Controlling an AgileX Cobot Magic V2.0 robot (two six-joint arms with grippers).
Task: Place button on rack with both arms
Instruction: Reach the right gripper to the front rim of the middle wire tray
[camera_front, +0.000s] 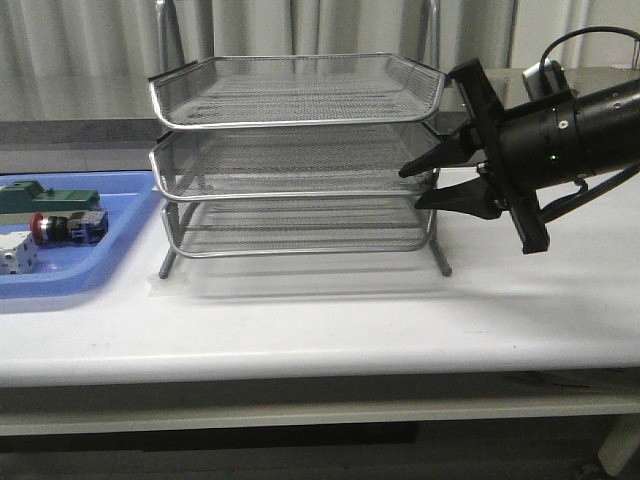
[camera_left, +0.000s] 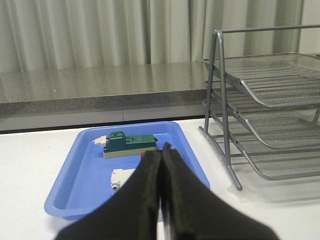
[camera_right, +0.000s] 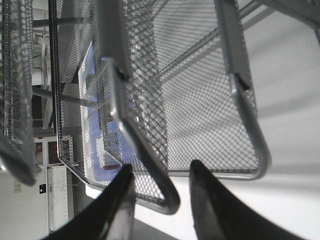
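Note:
The button (camera_front: 66, 228), with its red cap and blue rear block, lies in the blue tray (camera_front: 90, 275) at the left. The silver three-tier rack (camera_front: 290, 122) stands mid-table. My right gripper (camera_front: 408, 188) is open at the rack's right side. In the right wrist view its fingers straddle a tray's corner rim (camera_right: 167, 197) without closing on it; by the front view it is the middle tray. My left gripper (camera_left: 164, 150) is shut and empty, held level in front of the blue tray (camera_left: 85, 170), short of it. Its fingers hide the button except a red sliver (camera_left: 143, 155). The left arm is outside the front view.
A green block (camera_front: 50, 198) and a white cube (camera_front: 15, 255) share the blue tray with the button. The rack (camera_left: 270, 100) stands just right of the tray. A grey ledge and curtains run behind the table.

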